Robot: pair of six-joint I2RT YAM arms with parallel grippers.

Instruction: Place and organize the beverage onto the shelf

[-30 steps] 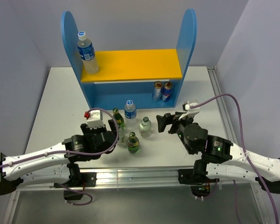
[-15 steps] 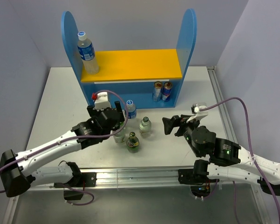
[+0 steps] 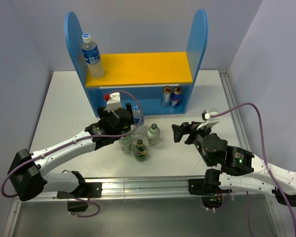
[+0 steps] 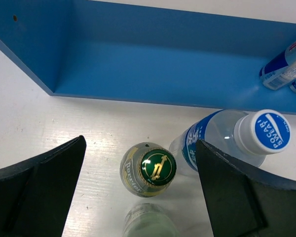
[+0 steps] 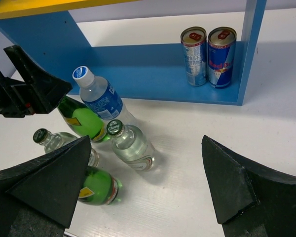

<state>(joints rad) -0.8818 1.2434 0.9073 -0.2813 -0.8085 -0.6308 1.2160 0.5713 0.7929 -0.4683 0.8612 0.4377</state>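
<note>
Shelf (image 4: 153,64) base edge near green-capped bottle (image 4: 149,169); left end effector (image 4: 140,142) spread above.

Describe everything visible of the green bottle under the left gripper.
The green bottle looks like glass, with a green cap bearing a gold emblem and a yellowish label. It stands upright on the table in front of the shelf, between the fingers of the open left gripper, untouched by them, beside a blue-labelled water bottle.
</note>
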